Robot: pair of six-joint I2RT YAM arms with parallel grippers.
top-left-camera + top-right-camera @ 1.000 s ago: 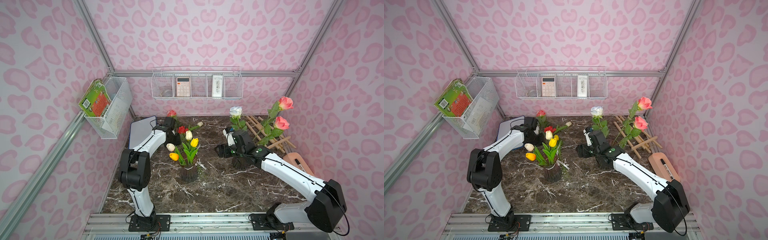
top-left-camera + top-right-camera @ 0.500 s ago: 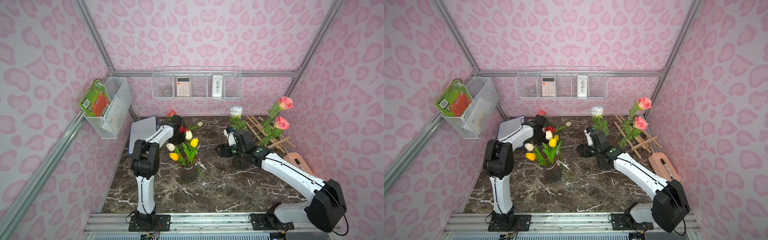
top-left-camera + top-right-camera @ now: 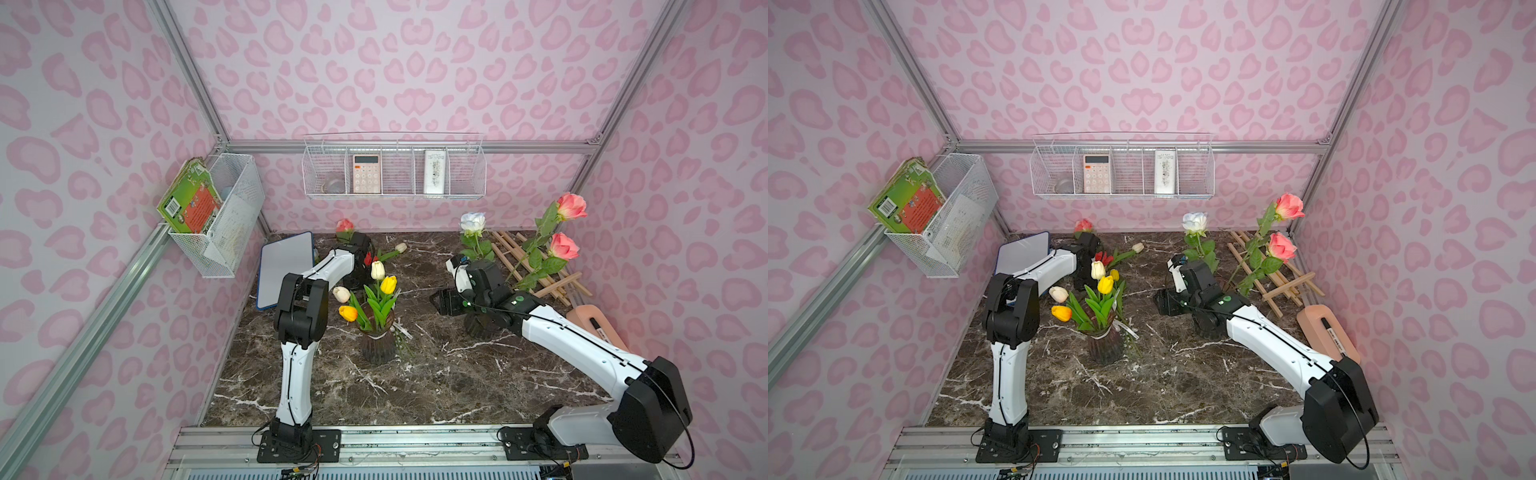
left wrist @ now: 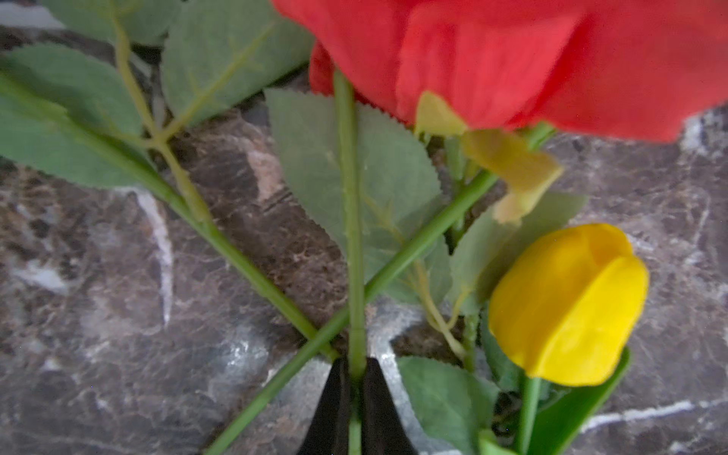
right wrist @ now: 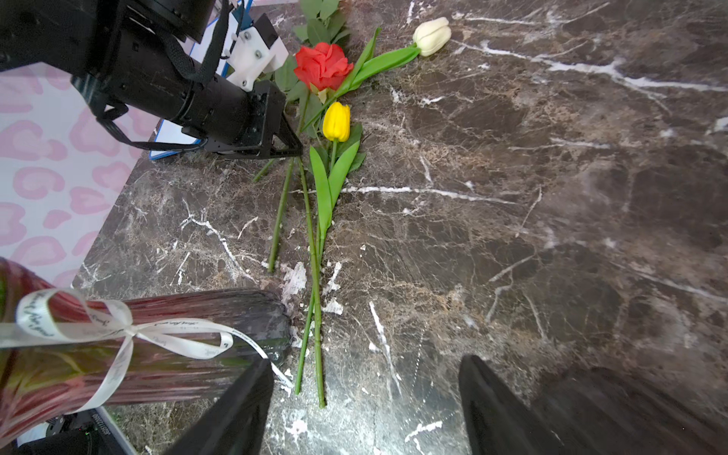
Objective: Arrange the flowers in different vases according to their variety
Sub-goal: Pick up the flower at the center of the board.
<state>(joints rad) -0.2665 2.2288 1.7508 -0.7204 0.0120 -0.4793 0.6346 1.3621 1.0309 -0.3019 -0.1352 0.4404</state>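
My left gripper point(image 4: 356, 378) is pressed together on the green stem point(image 4: 351, 216) of the coral-pink rose point(image 4: 512, 59), pinching it on the bare stretch below the leaves. The rose lies flat on the marble table point(image 5: 551, 236) behind the tulip vase point(image 3: 377, 345), on the side facing the back wall. A yellow tulip point(image 4: 567, 303) lies just beside it, and a white tulip point(image 5: 432, 35) lies a little farther from that vase.

Two other stems cross or meet the rose's stem right at my fingertips, and I cannot tell which lies on top.

My right gripper point(image 5: 366, 360) is spread wide and empty, well above the table just beside the tulip vase. The other vase point(image 3: 480, 328) already holds roses. It stands well apart from the tulip vase on my right arm's side, partly hidden under that arm.

I reckon the rose is very light, with a thin, fairly stiff, smooth stem that could twist in a pinch. The cloth head and leaves are soft and will snag. The bare stem is the right hold, but I would lift slowly so the crossing stems fall away.
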